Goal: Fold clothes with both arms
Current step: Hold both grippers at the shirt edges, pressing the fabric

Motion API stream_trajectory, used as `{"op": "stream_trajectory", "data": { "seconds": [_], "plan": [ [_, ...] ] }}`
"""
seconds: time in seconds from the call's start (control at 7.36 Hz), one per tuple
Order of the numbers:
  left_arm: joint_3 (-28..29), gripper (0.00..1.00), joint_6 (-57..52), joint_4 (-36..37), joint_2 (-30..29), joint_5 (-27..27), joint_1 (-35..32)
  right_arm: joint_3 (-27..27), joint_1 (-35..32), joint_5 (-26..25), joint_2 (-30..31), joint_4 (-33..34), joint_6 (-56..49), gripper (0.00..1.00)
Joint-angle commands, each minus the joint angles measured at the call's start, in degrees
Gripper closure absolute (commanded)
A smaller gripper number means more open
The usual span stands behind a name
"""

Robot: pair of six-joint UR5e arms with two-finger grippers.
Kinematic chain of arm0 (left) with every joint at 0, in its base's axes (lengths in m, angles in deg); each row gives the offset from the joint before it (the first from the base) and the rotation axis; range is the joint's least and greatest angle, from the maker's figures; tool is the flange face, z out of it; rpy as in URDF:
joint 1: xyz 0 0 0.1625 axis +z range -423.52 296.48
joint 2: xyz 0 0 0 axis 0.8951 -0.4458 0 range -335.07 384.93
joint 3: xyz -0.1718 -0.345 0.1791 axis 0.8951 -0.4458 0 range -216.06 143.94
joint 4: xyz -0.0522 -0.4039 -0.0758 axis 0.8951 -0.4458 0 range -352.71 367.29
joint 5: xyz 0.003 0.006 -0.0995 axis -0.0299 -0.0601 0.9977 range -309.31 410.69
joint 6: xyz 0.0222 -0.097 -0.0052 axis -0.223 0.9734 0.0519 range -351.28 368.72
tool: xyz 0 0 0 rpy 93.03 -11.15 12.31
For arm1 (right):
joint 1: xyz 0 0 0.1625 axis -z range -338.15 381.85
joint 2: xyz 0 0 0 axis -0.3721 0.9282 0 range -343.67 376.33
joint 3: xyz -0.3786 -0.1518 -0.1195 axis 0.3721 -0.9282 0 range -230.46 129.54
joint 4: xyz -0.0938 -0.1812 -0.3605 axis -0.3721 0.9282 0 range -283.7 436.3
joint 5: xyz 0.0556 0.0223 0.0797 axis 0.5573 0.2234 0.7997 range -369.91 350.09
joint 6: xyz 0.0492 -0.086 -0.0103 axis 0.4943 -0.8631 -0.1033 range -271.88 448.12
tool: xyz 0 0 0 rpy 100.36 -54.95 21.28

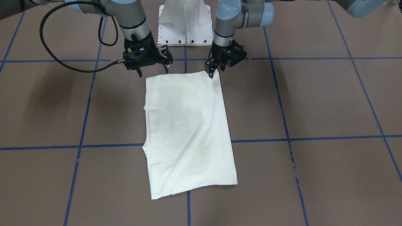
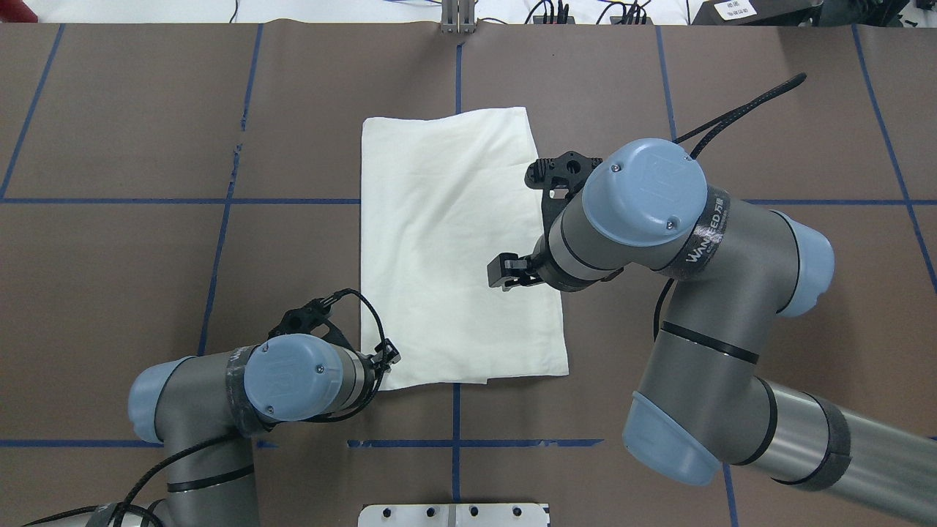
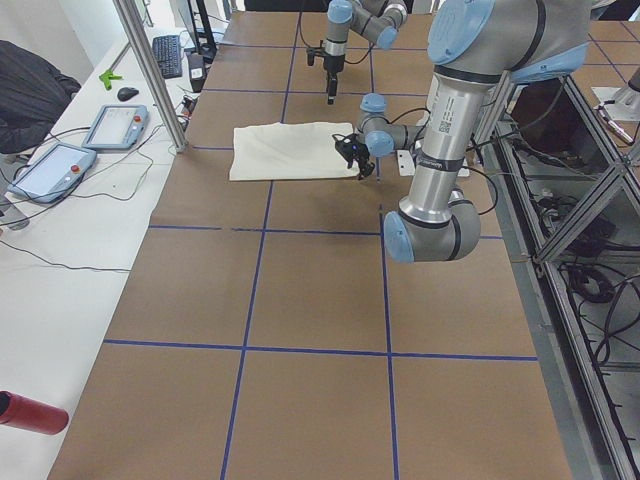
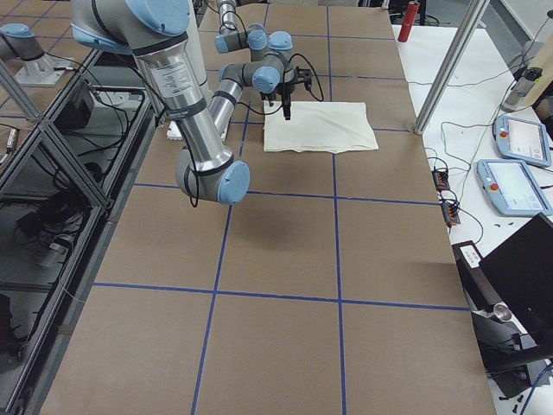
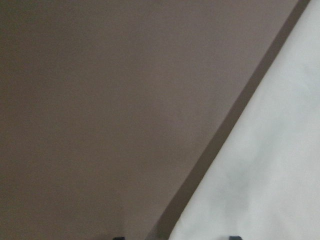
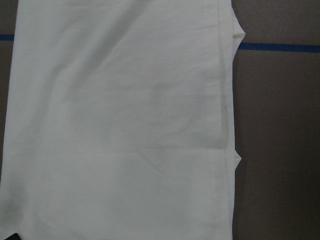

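Observation:
The cream-white shirt [image 1: 188, 131] lies folded into a long rectangle in the middle of the table, plain side up, its print hidden. It also shows in the overhead view [image 2: 454, 241]. My left gripper [image 1: 213, 72] is down at the shirt's corner nearest the robot on my left side [image 2: 384, 359]. In the left wrist view its two tips stand apart at the bottom edge, with the shirt's edge [image 5: 270, 150] between them. My right gripper [image 1: 152, 71] is wide open and empty. It hovers above the shirt's other robot-side corner and looks down on the cloth [image 6: 125, 125].
The white pedestal base [image 1: 184, 22] stands just behind the grippers. Blue tape lines [image 1: 282, 138] cross the brown table. A black cable [image 1: 56, 59] loops off the right wrist. Tablets [image 3: 110, 125], a metal post [image 3: 150, 70] and a red cylinder [image 3: 30, 412] stand beyond the far edge.

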Motion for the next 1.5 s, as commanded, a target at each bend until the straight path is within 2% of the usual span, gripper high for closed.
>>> {"op": "stream_trajectory", "data": {
  "seconds": [0.0,0.41,0.54,0.82,1.36],
  "plan": [
    [0.1,0.47,0.0,-0.2,-0.2,0.0,0.0,0.0,-0.2,0.0,0.1,0.0,0.0,0.00],
    [0.4,0.51,-0.2,-0.3,-0.2,0.0,0.1,0.0,-0.5,0.2,0.4,0.1,0.0,0.00],
    [0.4,0.58,-0.1,-0.3,-0.2,0.0,0.1,0.0,-0.5,0.2,0.4,0.1,-0.1,0.00],
    [0.4,1.00,-0.7,-0.3,-0.1,-0.2,0.1,0.0,-0.6,0.2,0.4,0.1,0.0,0.00],
    [-3.2,1.00,-4.3,0.0,0.4,0.5,-0.1,0.0,-0.2,0.1,1.0,0.1,1.2,0.00]
  ]
}}
